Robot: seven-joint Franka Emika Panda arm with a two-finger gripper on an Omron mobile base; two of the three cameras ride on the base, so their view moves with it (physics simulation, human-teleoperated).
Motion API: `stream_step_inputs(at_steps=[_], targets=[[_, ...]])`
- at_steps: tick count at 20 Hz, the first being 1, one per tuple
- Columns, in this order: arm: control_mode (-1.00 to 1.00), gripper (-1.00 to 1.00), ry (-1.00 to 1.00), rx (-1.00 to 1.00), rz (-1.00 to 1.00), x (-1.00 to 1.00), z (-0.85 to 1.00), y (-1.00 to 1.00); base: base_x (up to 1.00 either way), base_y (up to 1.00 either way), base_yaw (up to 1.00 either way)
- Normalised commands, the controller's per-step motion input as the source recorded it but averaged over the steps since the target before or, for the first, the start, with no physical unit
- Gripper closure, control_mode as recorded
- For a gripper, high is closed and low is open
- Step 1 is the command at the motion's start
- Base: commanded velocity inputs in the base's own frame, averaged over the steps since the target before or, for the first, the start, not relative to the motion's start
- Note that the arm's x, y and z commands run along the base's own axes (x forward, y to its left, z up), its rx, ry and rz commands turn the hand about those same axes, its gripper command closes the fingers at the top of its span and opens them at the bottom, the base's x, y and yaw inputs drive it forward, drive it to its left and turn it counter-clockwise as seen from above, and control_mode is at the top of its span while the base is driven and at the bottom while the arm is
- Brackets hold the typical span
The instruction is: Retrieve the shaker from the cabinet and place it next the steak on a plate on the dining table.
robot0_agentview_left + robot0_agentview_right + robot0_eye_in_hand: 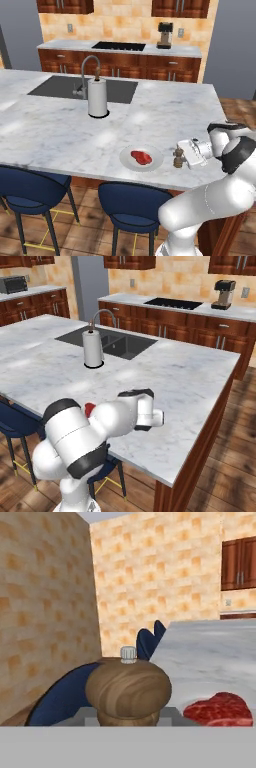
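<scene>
The small dark wooden shaker stands upright just right of the white plate, near the front edge of the marble dining table. My gripper is shut on the shaker from the right side. Whether the shaker's base touches the marble I cannot tell. The red steak lies in the middle of the plate. In the hand view the shaker's round knob sits close in front, with the steak to its right. The right base view shows a bit of the steak behind my arm. Reddish wall cabinets hang over the far counter.
A tall white paper-towel roll stands by the inset sink and curved faucet. Blue stools sit below the table's front edge. A coffee machine and cooktop are on the far counter.
</scene>
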Motion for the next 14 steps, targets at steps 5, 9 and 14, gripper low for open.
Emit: stream_step_inputs(at_steps=[5,9,14], targets=[[-1.0,1.0,-0.1,0.0,0.0,0.24,-0.25,0.0,0.0,0.0,0.0],[-1.0,1.0,-0.1,0.0,0.0,0.29,-0.19,0.0,0.0,0.0,0.0],[-1.0,1.0,-0.09,0.0,0.0,0.3,-0.19,0.0,0.0,0.0,0.0]])
